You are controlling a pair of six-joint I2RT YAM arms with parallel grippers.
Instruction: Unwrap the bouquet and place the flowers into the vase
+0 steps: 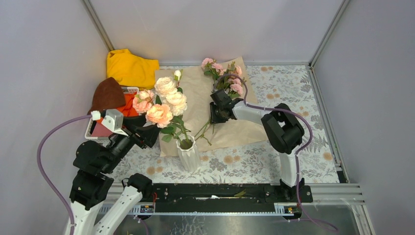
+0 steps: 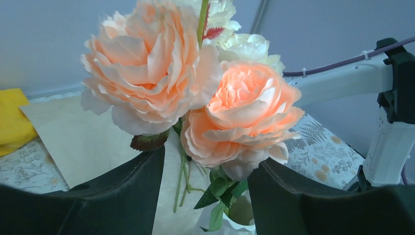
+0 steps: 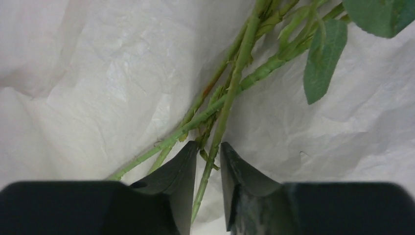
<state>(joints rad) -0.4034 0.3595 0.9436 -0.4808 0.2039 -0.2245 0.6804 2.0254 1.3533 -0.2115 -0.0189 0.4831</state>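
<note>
Left gripper (image 2: 205, 161) is standing wide open, both fingers just short of the peach roses (image 2: 244, 112), gripping nothing. The roses are sitting upright in the white vase (image 1: 188, 154) at the near edge of the kraft paper (image 1: 195, 98), which is lying unwrapped on the surface (image 1: 293, 98). Right gripper (image 3: 209, 152) is resting low over the paper, jaws narrowed around one green stem (image 3: 232, 93) of the pink flowers (image 1: 230, 81), gap showing, not clamped.
</note>
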